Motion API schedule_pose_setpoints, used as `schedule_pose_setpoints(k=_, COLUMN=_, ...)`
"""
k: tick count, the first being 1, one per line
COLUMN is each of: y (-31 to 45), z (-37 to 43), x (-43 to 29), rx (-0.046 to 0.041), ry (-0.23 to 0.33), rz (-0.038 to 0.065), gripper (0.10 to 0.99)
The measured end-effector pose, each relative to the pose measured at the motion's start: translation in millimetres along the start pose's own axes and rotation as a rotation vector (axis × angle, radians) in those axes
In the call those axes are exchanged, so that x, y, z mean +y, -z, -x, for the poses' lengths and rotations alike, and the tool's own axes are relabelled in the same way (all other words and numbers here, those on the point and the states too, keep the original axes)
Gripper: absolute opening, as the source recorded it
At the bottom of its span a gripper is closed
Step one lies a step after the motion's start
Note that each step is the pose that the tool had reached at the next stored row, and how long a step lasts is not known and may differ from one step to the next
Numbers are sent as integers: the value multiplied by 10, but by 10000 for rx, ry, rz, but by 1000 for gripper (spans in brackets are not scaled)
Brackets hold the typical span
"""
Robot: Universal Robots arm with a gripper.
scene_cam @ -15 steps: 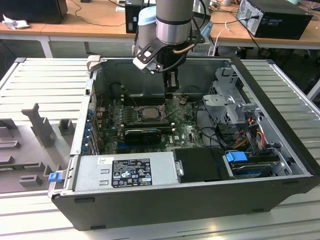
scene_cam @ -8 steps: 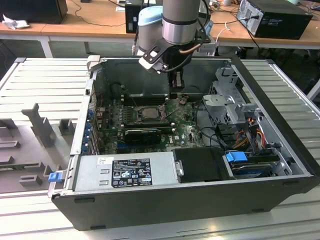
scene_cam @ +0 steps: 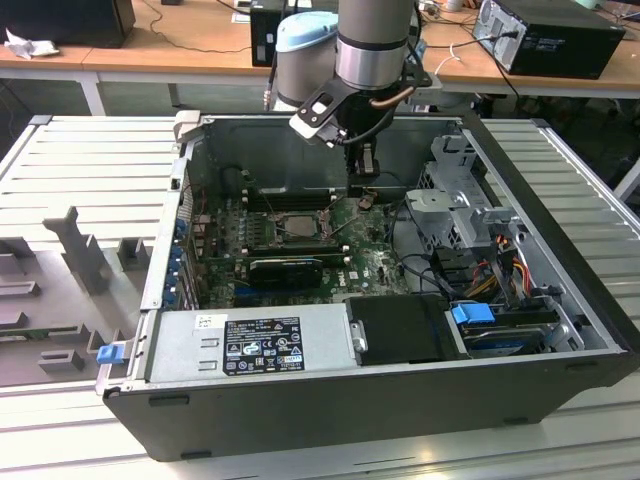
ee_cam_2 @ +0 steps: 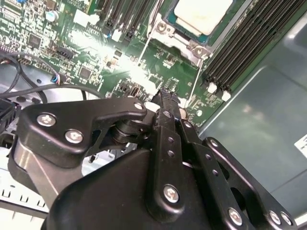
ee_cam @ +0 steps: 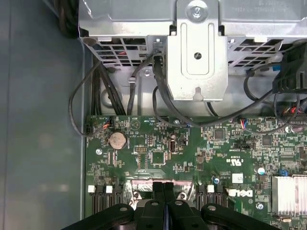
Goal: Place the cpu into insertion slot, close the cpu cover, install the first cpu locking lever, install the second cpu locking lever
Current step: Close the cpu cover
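Find the chip (ee_cam_2: 204, 13) seated flat in the socket (ee_cam_2: 178, 42); find the claw (ee_cam_2: 165, 96) just beside the socket, over the green board (ee_cam: 158, 153), pinched shut on nothing; note black memory slots (ee_cam_2: 240, 48) alongside the socket

printed labels (scene_cam: 262, 345) on power supply (scene_cam: 325, 345), white logo mark (ee_cam: 243, 193) on motherboard (ee_cam: 158, 158)

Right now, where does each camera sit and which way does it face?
Exterior view: off the arm, above the open case, looking down into it; arm and hand show.
First wrist view: on the wrist, looking down past the hand at the motherboard and a metal bracket.
Second wrist view: on the wrist, looking along the shut hand toward the cpu.
Shared: both wrist views show hand and motherboard.
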State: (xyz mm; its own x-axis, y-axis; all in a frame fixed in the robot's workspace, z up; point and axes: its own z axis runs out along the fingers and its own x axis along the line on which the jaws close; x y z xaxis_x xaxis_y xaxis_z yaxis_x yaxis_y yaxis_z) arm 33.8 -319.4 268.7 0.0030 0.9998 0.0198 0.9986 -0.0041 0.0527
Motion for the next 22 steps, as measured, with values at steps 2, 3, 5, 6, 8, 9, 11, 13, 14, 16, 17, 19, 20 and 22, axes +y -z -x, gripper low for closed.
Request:
schedule_pose_setpoints(k=2, y=-1, z=0, x=24, rx=-1, ry=0, rz=0, gripper=106)
schedule_pose_setpoints(k=3, y=-2, z=0, x=39, rx=0, ry=1, rz=0, gripper=106)
schedule_pose_setpoints(k=5, y=-3, z=0, x=58, rx=-1, ry=0, rz=0, gripper=106)
schedule_pose_setpoints(k=6, y=-3, z=0, x=66, rx=-1, ry=0, rz=0, gripper=106)
schedule_pose_setpoints(k=8, y=-5, z=0, x=94, rx=0, ry=1, rz=0, gripper=106)
schedule_pose_setpoints(k=9, y=-5, z=-1, x=101, rx=-1, ry=1, rz=-1, gripper=106)
schedule_pose_setpoints(k=11, y=-6, z=0, x=114, rx=-1, ry=0, rz=0, gripper=106)
schedule_pose_setpoints(k=13, y=-15, z=0, x=125, rx=1, ry=1, rz=0, gripper=106)
schedule_pose_setpoints(k=14, y=-35, z=0, x=140, rx=-1, ry=0, rz=-2, gripper=106)
schedule_pose_setpoints(k=16, y=-77, z=0, x=203, rx=-3, ry=6, rz=-7, gripper=106)
schedule_pose_setpoints(k=17, y=-89, z=0, x=225, rx=-8, ry=8, rz=-10, gripper=106)
schedule_pose_setpoints(k=19, y=-123, z=0, x=257, rx=-13, ry=8, rz=-14, gripper=106)
schedule_pose_setpoints(k=20, y=-148, z=1, x=256, rx=-14, ry=8, rz=-16, gripper=106)
schedule_pose_setpoints(k=22, y=-195, z=2, x=252, rx=-14, ry=8, rz=-19, gripper=106)
